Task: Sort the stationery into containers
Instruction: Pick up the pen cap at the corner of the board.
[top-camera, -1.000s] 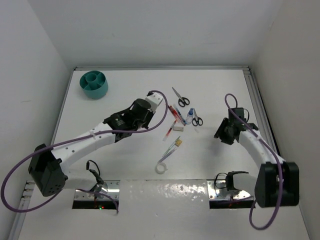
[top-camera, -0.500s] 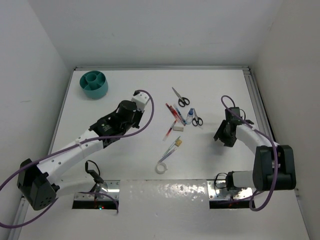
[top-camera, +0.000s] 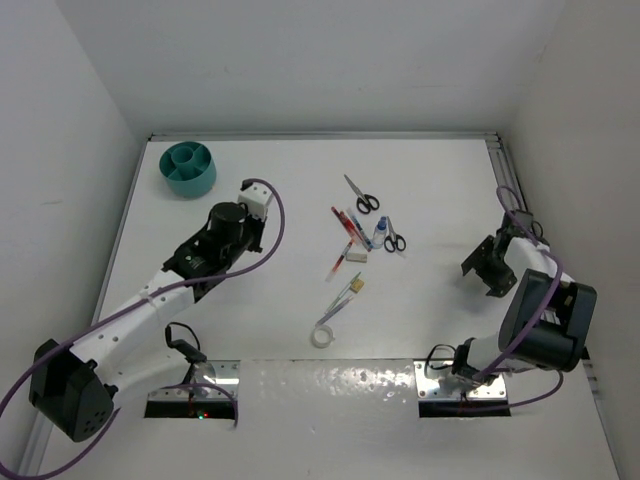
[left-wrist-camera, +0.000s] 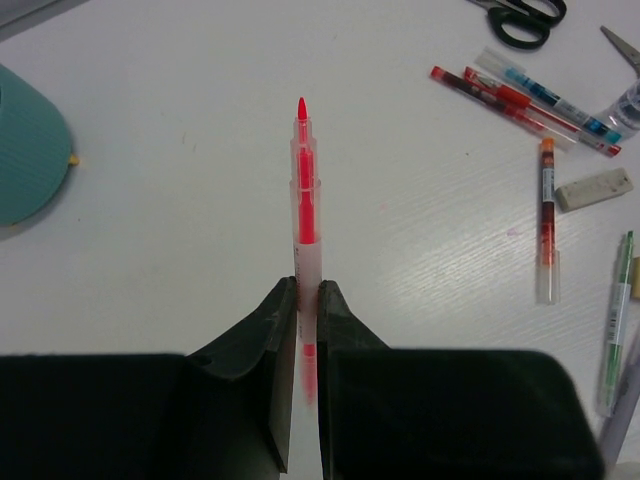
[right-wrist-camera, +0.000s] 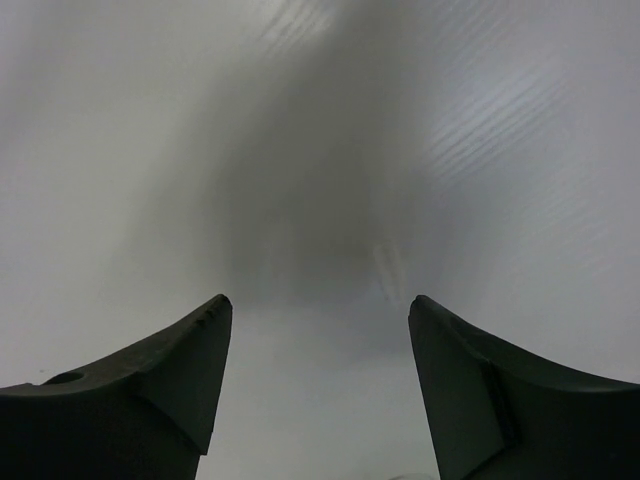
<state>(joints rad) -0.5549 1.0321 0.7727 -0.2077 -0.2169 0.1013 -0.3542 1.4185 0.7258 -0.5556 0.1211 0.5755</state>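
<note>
The left jaws pinch a red pen (left-wrist-camera: 303, 190) by its rear end, above the table (left-wrist-camera: 150, 260), well apart from the teal organiser cup (top-camera: 190, 185). The pen looks light, stiff and slippery; a grip nearer its middle seems steadier. The right jaws are spread, empty.

Robotics lab test cell indicated. White table (top-camera: 420, 170) boxed in by plain white walls (top-camera: 320, 60) at 9, 12 and 3 o'clock. Left arm (top-camera: 150, 295) and right arm (top-camera: 535, 300) bolted to metal mounting plate (top-camera: 330, 380) at 6 o'clock. Purple cables (top-camera: 281, 212) looped along arms. Aluminium rail (top-camera: 512, 205) fitted along 3 o'clock edge. Stationery (top-camera: 347, 222) staged at centre, teal organiser cup (top-camera: 189, 168) at 11 o'clock.
</note>
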